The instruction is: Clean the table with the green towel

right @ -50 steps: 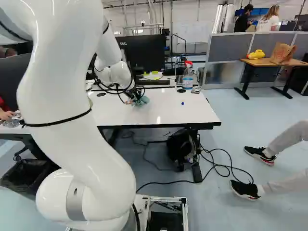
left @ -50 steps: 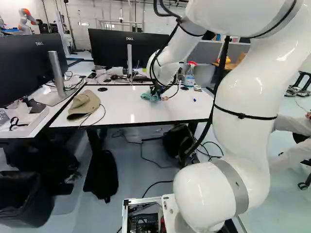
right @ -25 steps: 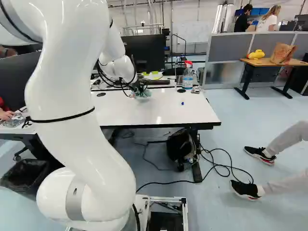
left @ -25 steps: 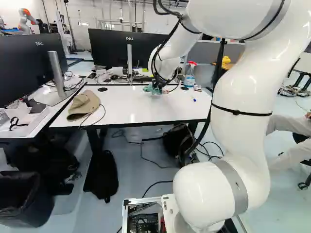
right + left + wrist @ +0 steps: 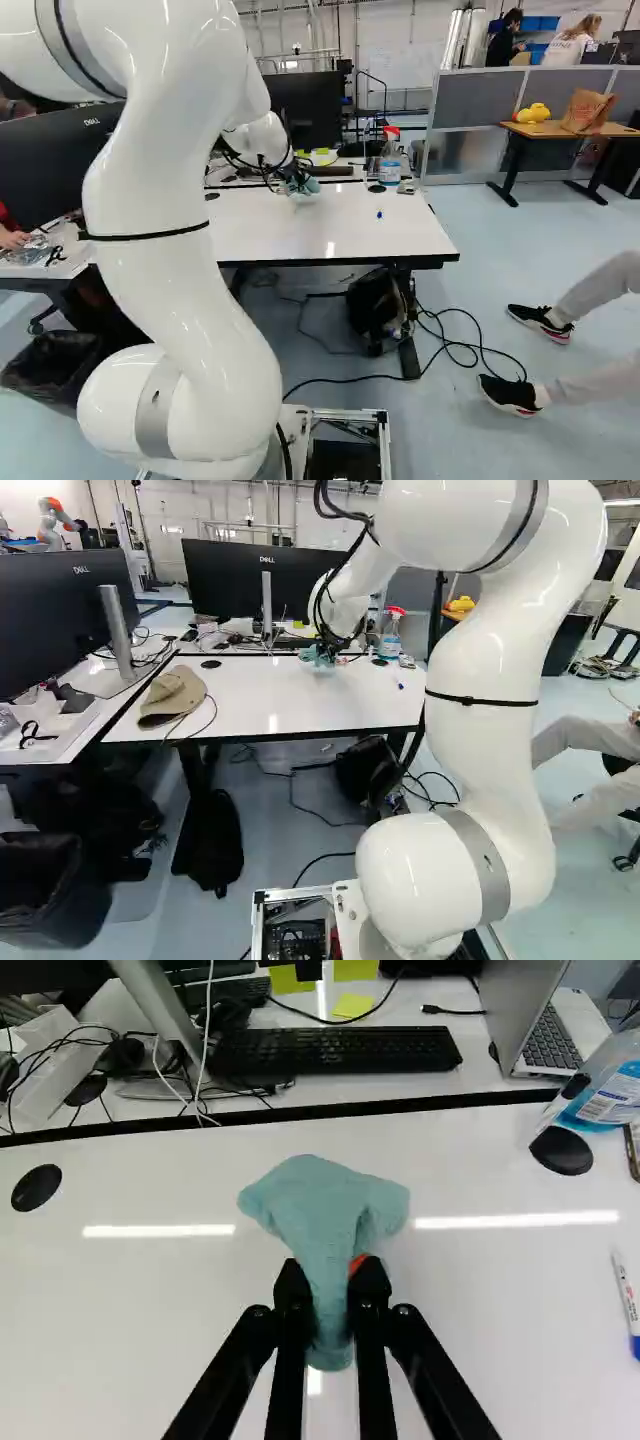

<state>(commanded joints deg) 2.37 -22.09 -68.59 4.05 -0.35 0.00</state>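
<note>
My black gripper [image 5: 327, 651] is closed on the bunched teal-green cloth towel [image 5: 325, 1205], which puffs out ahead of my fingers over the white, dark-edged table [image 5: 300, 705]. I have open tabletop on both sides and back towards the near edge. Ahead, the far edge runs close, with a black keyboard [image 5: 340, 1050] beyond it. The clear spray bottle with a red-and-white head [image 5: 390, 165] stands near that edge, to my right; a tan fabric cap [image 5: 172, 695] lies at the left end. Towel folds cover most of my orange pads, and I can't tell whether the cloth touches the table. The bottle is cut off in the wrist view.
</note>
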